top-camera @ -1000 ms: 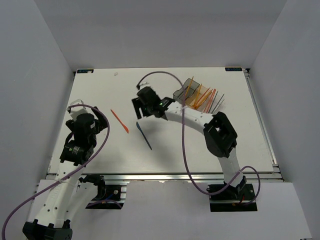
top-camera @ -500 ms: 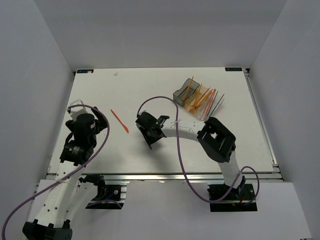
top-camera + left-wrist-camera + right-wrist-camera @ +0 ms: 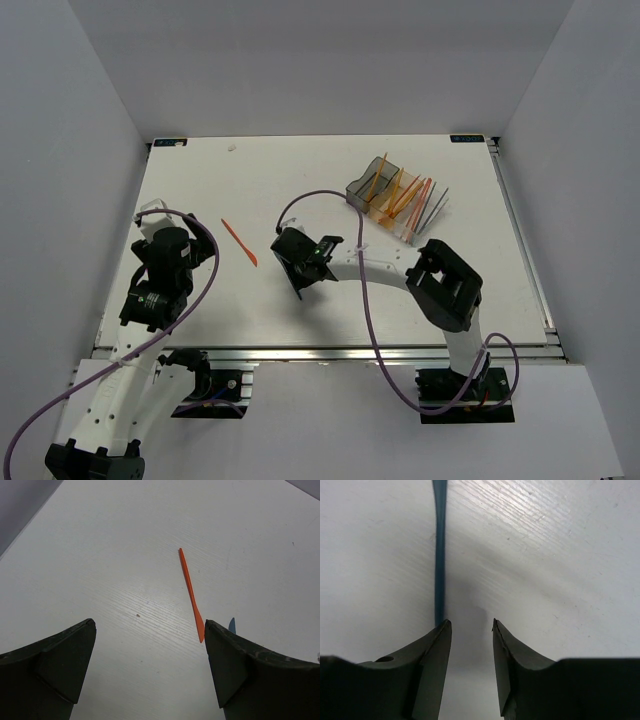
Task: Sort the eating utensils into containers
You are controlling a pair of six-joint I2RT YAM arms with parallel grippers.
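A dark blue utensil (image 3: 439, 555) lies flat on the table; its lower end shows under my right gripper in the top view (image 3: 298, 292). My right gripper (image 3: 471, 625) is open low over the table, and the blue utensil runs under its left fingertip, outside the gap. An orange utensil (image 3: 239, 242) lies to the left, also seen in the left wrist view (image 3: 190, 590). My left gripper (image 3: 150, 630) is open and empty, above the table near the orange utensil. The containers, smoky grey (image 3: 366, 186), orange (image 3: 392, 200) and clear (image 3: 424, 212), hold several utensils.
The containers stand in a row at the back right of the white table (image 3: 200, 190). A purple cable (image 3: 365, 300) loops from my right arm across the table. Grey walls surround the table.
My right gripper has swung from beside the containers down, and now sits low over the blue utensil. The left arm and the orange utensil have not moved.
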